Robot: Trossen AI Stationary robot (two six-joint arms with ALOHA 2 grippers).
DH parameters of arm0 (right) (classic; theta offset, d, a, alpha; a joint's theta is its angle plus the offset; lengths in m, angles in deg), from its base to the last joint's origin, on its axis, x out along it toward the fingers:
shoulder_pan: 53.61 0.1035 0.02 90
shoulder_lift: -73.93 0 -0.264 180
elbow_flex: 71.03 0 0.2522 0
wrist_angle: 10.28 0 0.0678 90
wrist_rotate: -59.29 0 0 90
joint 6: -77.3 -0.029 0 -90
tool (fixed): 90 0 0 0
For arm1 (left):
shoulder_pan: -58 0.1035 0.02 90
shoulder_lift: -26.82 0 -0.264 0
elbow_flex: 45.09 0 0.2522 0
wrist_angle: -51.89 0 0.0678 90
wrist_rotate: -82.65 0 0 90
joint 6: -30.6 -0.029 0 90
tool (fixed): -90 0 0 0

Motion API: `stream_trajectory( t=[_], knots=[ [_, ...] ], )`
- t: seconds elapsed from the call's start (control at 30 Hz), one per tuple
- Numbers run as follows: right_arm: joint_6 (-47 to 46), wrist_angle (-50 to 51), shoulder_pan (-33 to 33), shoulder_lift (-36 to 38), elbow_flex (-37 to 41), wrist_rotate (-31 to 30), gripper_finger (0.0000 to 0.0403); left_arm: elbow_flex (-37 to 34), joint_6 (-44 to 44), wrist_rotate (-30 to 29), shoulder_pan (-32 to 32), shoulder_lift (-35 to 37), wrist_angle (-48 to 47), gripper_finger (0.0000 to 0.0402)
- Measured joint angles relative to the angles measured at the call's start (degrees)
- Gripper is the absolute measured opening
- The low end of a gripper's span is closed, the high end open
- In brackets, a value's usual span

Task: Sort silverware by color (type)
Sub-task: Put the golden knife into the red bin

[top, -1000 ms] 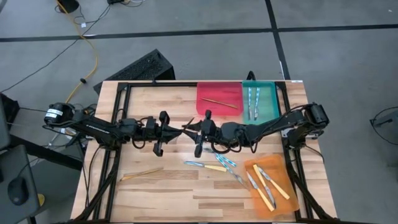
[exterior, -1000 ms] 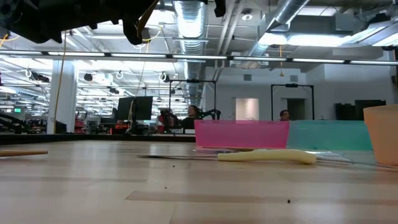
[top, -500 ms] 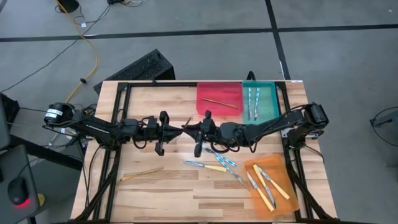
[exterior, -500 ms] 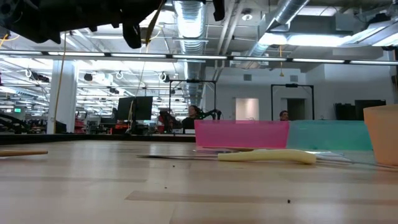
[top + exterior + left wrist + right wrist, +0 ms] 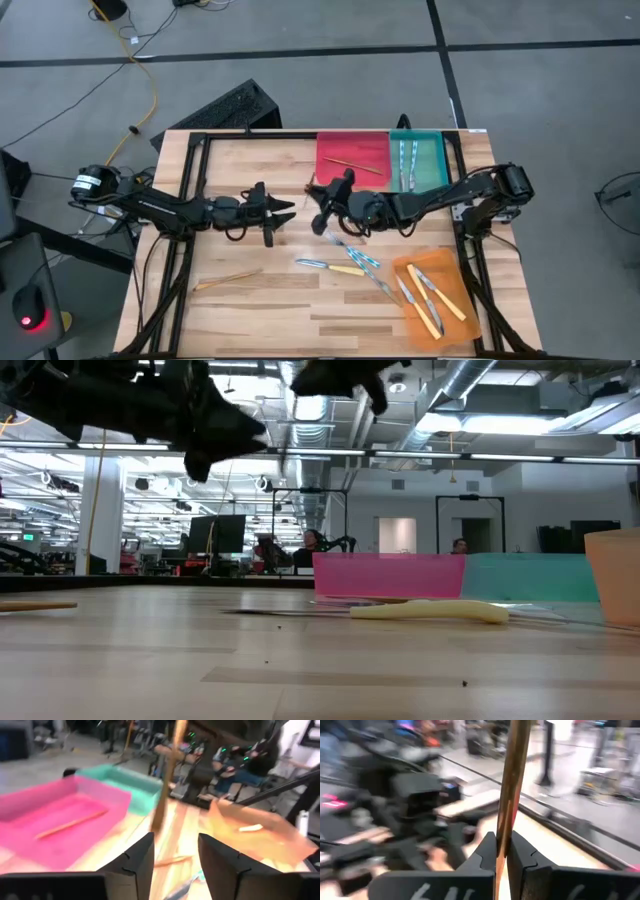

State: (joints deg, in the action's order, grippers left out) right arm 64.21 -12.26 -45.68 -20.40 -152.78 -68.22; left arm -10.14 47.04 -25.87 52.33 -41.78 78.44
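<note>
My right gripper (image 5: 318,196) hovers above the table's middle, shut on a thin tan wooden stick (image 5: 512,780). My left gripper (image 5: 288,212) is open a little to its left; the stick (image 5: 167,775) stands just beyond its fingertips, apart from them. A second stick (image 5: 352,163) lies in the red tray (image 5: 352,140). Blue-handled pieces (image 5: 406,165) lie in the teal tray (image 5: 430,165), and yellow-handled knives (image 5: 428,300) in the orange tray (image 5: 450,280). Loose on the table are a third stick (image 5: 228,281), a yellow-handled knife (image 5: 330,266) and blue-handled pieces (image 5: 358,255). My right gripper pinches the wooden stick between its two fingers (image 5: 485,855), near its middle. The fingers come roughly level from the table's right and lie across the stick. The stick is lifted clear of the table, its two ends reaching away from the fingers.
The three trays stand along the table's far right and near right. A black frame (image 5: 200,140) borders the table. Bare wood lies at the far left (image 5: 250,165) and near middle (image 5: 300,320).
My left gripper has opened, let go of the stick and moved down. My right gripper has taken the stick, has turned, and has shifted slightly toward the right and far edge, toward the red tray. The stick stays clear of the table.
</note>
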Motion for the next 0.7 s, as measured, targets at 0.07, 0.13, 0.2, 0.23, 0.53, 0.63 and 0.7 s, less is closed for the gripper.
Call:
stream_trajectory(
  t=[0.07, 0.13, 0.2, 0.23, 0.53, 0.63, 0.7],
  knots=[
    [0.00, 4.34, -1.30, 1.18, 0.00, -2.65, 0.0024, 0.00, 1.59, -0.85, 0.02, 0.00, -2.25, 0.0144],
    [-0.03, 9.42, -3.09, 2.49, 0.00, -5.06, 0.0024, 0.00, 2.36, -1.24, 0.02, 0.00, -4.13, 0.0149],
    [-0.08, 13.21, -5.20, 3.42, 0.00, -6.31, 0.0024, 0.00, 3.46, -1.26, 0.02, 0.00, -5.27, 0.0150],
    [-0.11, 14.70, -6.40, 3.52, -0.07, -6.38, 0.0024, 0.00, 3.92, -1.27, 0.02, 0.00, -5.66, 0.0150],
    [-4.10, 30.72, -19.64, 1.05, 0.06, 0.45, 0.0024, 0.00, 4.43, -1.29, 0.02, 0.00, -9.07, 0.0151],
    [-4.17, 33.97, -23.21, 0.63, -0.56, 2.67, 0.0024, 0.00, 4.43, -1.32, 0.02, 0.00, -10.16, 0.0151],
    [-4.00, 38.86, -25.55, 0.47, -1.63, 4.76, 0.0024, 0.00, 4.43, -1.32, 0.02, 0.00, -10.63, 0.0151]
  ],
)
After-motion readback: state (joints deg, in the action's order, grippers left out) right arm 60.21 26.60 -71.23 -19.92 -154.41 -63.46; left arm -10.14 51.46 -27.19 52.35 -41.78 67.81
